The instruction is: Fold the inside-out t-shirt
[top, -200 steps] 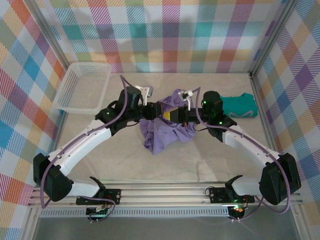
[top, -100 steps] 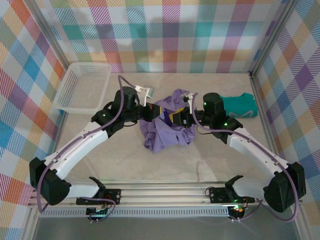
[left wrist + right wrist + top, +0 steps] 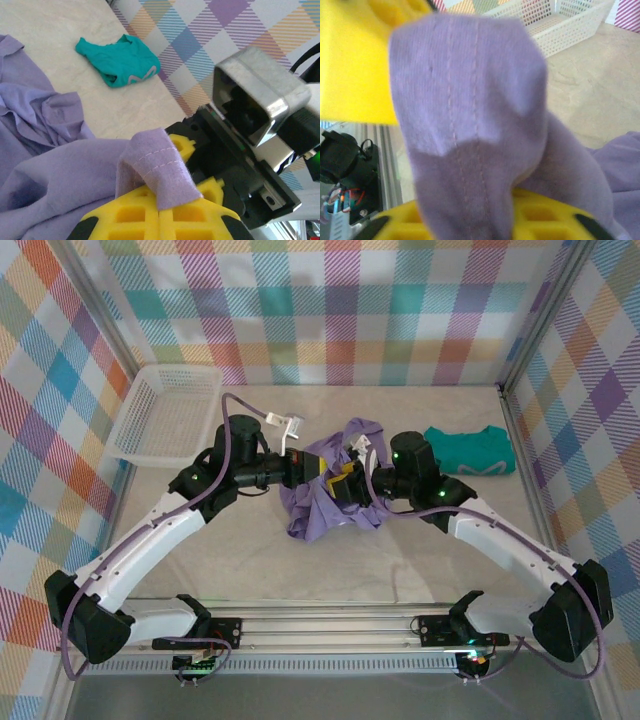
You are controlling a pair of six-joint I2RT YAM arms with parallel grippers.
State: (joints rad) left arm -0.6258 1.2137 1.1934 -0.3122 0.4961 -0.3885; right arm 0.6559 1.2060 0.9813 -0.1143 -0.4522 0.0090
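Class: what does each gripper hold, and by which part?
The left gripper pinches the t-shirt by its stitched hem; the right gripper meets that hem, grip unclear.

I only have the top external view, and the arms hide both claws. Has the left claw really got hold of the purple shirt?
Observer: Yes. In the left wrist view, the left claw is shut on a stitched hem of the t-shirt.
Operator: And the right claw?
Observer: In the right wrist view, purple fabric runs down between the right claw fingers. I cannot tell whether they pinch it.
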